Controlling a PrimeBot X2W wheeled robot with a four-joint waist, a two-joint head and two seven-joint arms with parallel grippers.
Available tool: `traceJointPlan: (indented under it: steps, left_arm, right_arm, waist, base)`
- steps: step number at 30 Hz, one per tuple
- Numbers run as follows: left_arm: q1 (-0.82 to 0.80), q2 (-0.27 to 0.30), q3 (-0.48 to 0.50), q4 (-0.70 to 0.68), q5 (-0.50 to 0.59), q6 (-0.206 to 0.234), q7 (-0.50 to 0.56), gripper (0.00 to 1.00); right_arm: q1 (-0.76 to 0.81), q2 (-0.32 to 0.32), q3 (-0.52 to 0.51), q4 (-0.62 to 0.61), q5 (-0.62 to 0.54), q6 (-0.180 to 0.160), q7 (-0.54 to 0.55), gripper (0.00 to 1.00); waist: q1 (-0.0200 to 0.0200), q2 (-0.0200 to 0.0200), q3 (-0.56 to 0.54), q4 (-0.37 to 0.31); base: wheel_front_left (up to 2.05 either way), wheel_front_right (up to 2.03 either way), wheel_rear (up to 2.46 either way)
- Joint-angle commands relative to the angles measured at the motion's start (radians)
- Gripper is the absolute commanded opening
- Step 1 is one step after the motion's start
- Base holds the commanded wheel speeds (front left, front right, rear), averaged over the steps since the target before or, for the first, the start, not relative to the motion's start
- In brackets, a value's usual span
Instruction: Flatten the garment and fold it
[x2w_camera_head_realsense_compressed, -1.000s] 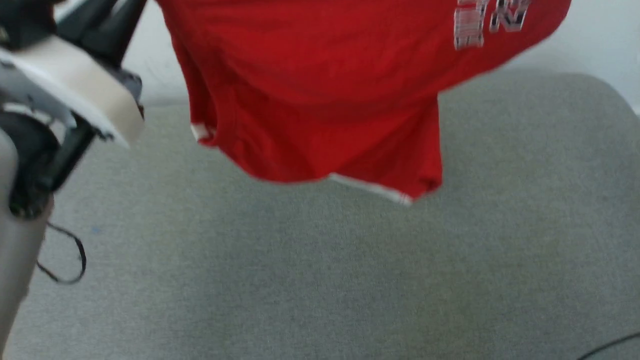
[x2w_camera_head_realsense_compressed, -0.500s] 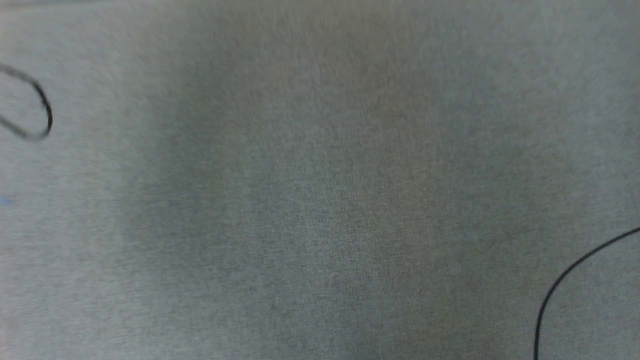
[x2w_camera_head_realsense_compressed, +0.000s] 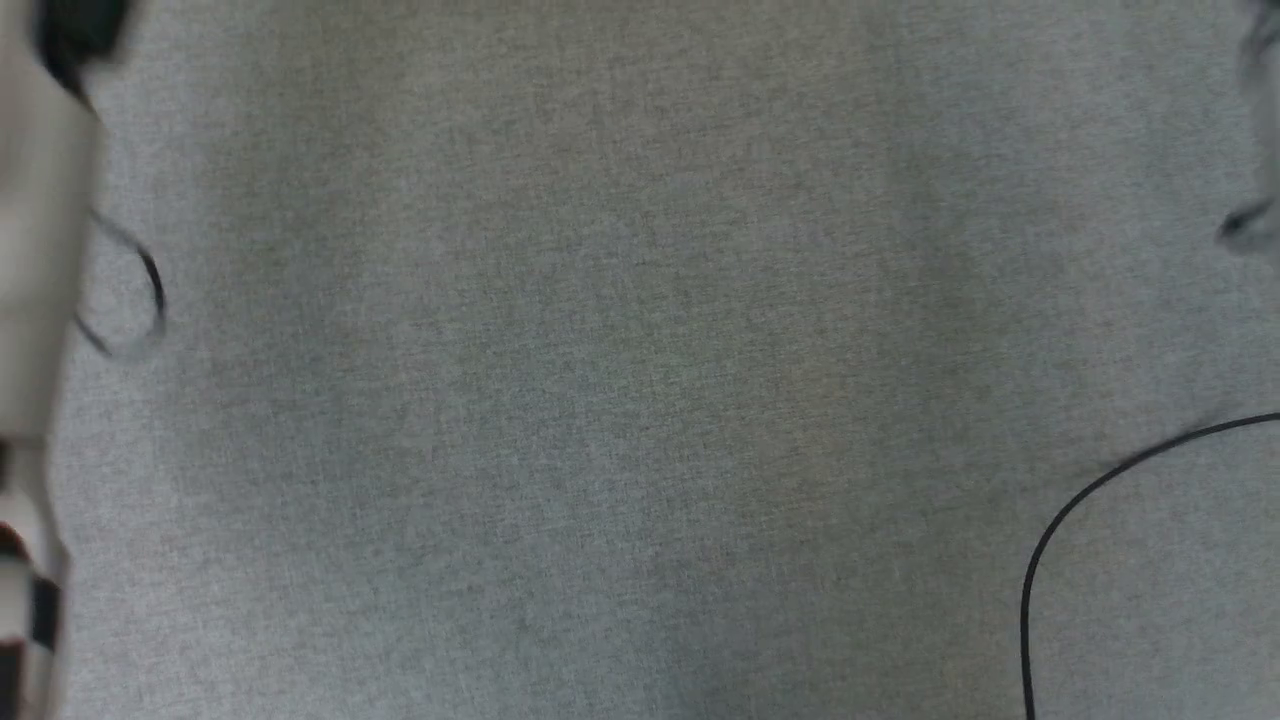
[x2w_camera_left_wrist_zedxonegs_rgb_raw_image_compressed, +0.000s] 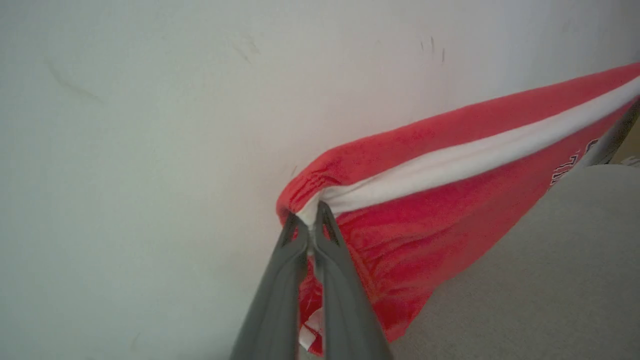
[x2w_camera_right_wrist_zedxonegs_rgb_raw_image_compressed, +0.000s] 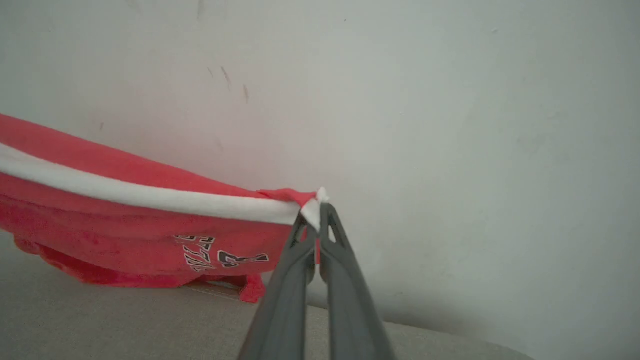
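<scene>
Tautly strung garment (x2w_camera_left_wrist_zedxonegs_rgb_raw_image_compressed: 425, 225), left gripper (x2w_camera_left_wrist_zedxonegs_rgb_raw_image_compressed: 310, 222) clamped on one stripe end, right gripper (x2w_camera_right_wrist_zedxonegs_rgb_raw_image_compressed: 314, 212) clamped on the other.

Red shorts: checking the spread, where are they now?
In both wrist views the red white-striped soft-fabric shorts hang stretched before the pale wall, above the grey surface, held between the left pincer and right pincer.

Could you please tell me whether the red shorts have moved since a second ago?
Yes: both grippers moved, carrying the shorts along; the shorts now hang stretched between left gripper and right gripper.
</scene>
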Motion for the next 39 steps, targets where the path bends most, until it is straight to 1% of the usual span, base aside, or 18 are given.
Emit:
traceJointPlan:
  steps: [1, 5, 8, 11, 14, 19, 25, 31, 35, 39]
  left_arm:
    - [0.047, -0.003, -0.010, 0.012, 0.001, -0.005, -0.021, 0.00]
    - [0.206, -0.008, -0.037, 0.038, -0.014, -0.005, -0.082, 0.00]
    - [0.338, -0.003, -0.058, 0.041, -0.020, 0.002, -0.112, 0.00]
    - [0.468, -0.002, -0.080, 0.020, -0.029, 0.012, -0.129, 0.00]
    - [0.586, 0.001, -0.094, -0.016, -0.046, 0.026, -0.132, 0.00]
    - [0.762, 0.020, -0.119, -0.099, -0.061, 0.059, -0.128, 0.00]
    - [0.934, 0.040, -0.137, -0.226, -0.080, 0.113, -0.118, 0.00]
    - [1.104, 0.055, -0.170, -0.357, -0.103, 0.160, -0.086, 0.00]
    - [1.216, 0.065, -0.207, -0.446, -0.113, 0.186, -0.060, 0.00]
    - [1.311, 0.080, -0.246, -0.526, -0.117, 0.205, -0.031, 0.00]
  right_arm:
    - [0.044, 0.005, 0.012, 0.009, 0.016, -0.002, -0.020, 0.00]
    - [0.187, 0.006, 0.081, 0.013, 0.072, -0.002, -0.057, 0.00]
    - [0.297, -0.017, 0.132, -0.007, 0.122, -0.002, -0.054, 0.00]
    - [0.413, -0.064, 0.184, -0.043, 0.173, -0.002, -0.029, 0.00]
    - [0.528, -0.127, 0.240, -0.104, 0.220, -0.002, 0.003, 0.00]
    - [0.708, -0.217, 0.290, -0.212, 0.310, -0.002, 0.079, 0.00]
    - [0.903, -0.305, 0.261, -0.323, 0.372, -0.002, 0.183, 0.00]
    - [1.100, -0.378, 0.200, -0.440, 0.372, -0.002, 0.309, 0.00]
    - [1.237, -0.407, 0.135, -0.523, 0.363, -0.002, 0.382, 0.00]
    - [1.375, -0.421, 0.048, -0.604, 0.361, -0.002, 0.458, 0.00]
  waist:
    - [0.0000, 0.0000, -0.052, 0.011]
    - [0.0000, 0.0000, -0.136, 0.015]
    - [0.0000, 0.0000, -0.202, 0.014]
    - [0.0000, 0.0000, -0.269, 0.017]
    - [0.0000, 0.0000, -0.326, 0.020]
    - [0.0000, 0.0000, -0.412, 0.022]
    - [0.0000, 0.0000, -0.500, 0.034]
    - [0.0000, 0.0000, -0.577, 0.048]
    - [0.0000, 0.0000, -0.616, 0.059]
    - [0.0000, 0.0000, -0.632, 0.073]
  base:
    - [0.00, 0.00, 0.00]
    - [0.00, 0.00, 0.00]
    - [0.00, 0.00, 0.00]
    - [0.00, 0.00, 0.00]
    - [0.00, 0.00, 0.00]
    - [0.00, 0.00, 0.00]
    - [0.00, 0.00, 0.00]
    - [0.00, 0.00, 0.00]
    - [0.00, 0.00, 0.00]
    - [0.00, 0.00, 0.00]
